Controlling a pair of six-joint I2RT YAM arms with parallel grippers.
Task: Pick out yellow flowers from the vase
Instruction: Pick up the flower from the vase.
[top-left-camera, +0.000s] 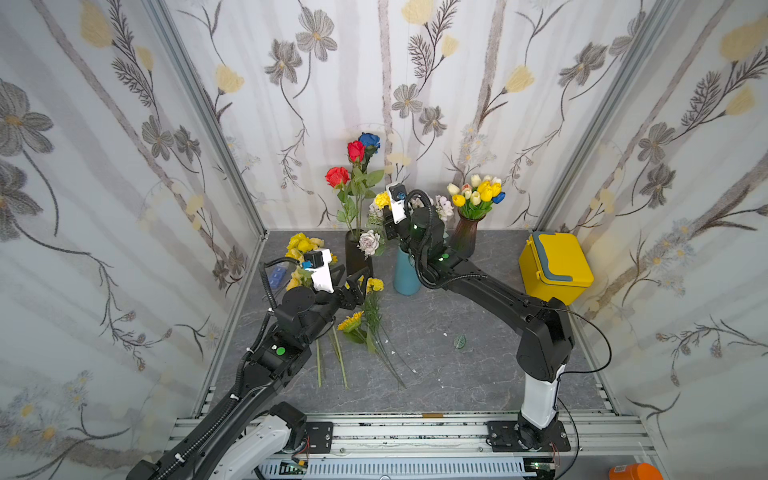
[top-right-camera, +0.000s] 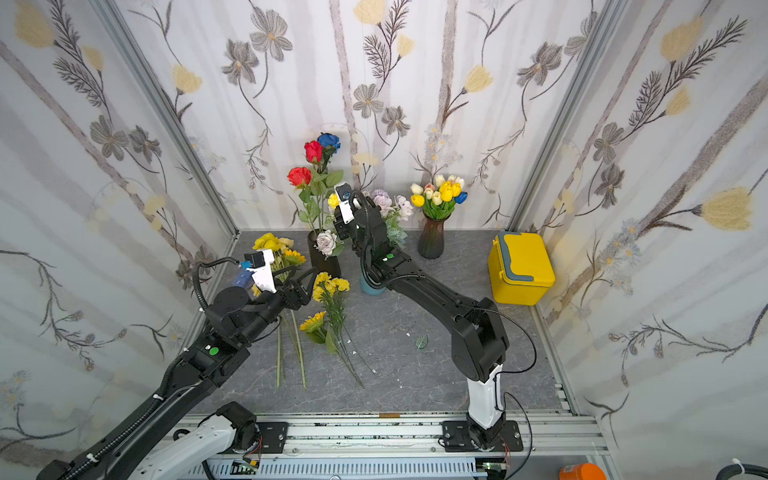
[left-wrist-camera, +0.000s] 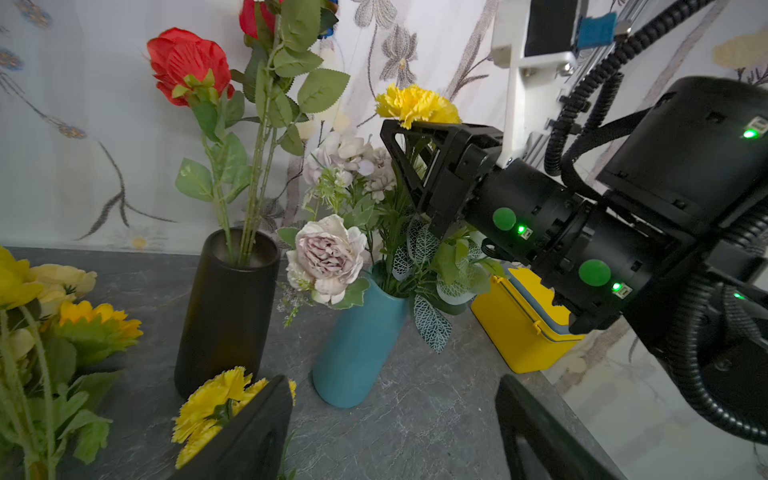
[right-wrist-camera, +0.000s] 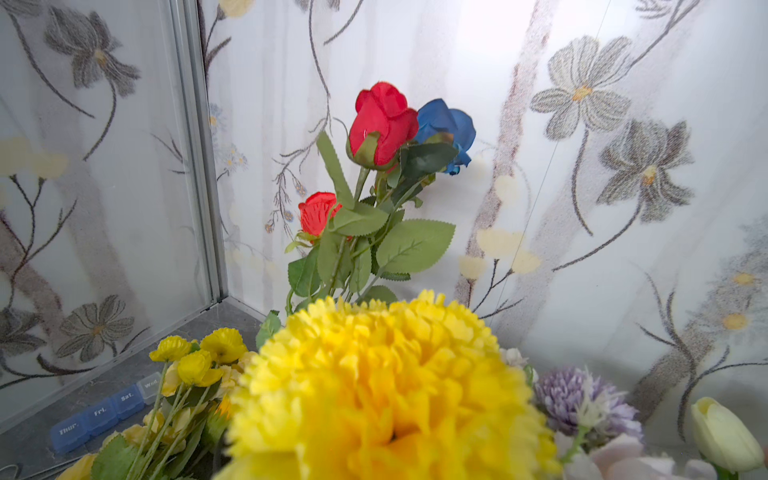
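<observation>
A teal vase (top-left-camera: 406, 276) holds pale blooms and one yellow carnation (top-left-camera: 381, 199). My right gripper (left-wrist-camera: 415, 166) sits just under that carnation's head (left-wrist-camera: 415, 104), with its stem running between the fingers; their contact with the stem is hidden. The bloom (right-wrist-camera: 386, 395) fills the right wrist view and hides the jaws. Other yellow flowers lie on the table: a pile (top-left-camera: 301, 243) at the back left, carnations (top-left-camera: 374, 284) and a sunflower (top-left-camera: 351, 322). My left gripper (top-left-camera: 357, 286) hangs open and empty over the table beside the lying carnations (left-wrist-camera: 216, 403). Yellow tulips (top-left-camera: 486, 193) stand in a brown vase (top-left-camera: 465, 239).
A black vase (top-left-camera: 357, 257) with red roses (top-left-camera: 337, 176) and a blue rose (top-left-camera: 370, 140) stands left of the teal one. A yellow lidded box (top-left-camera: 555, 266) sits at the right wall. A blue pill organiser (top-left-camera: 277, 274) lies by the left wall, and a loose leaf (top-left-camera: 459, 341) mid-table.
</observation>
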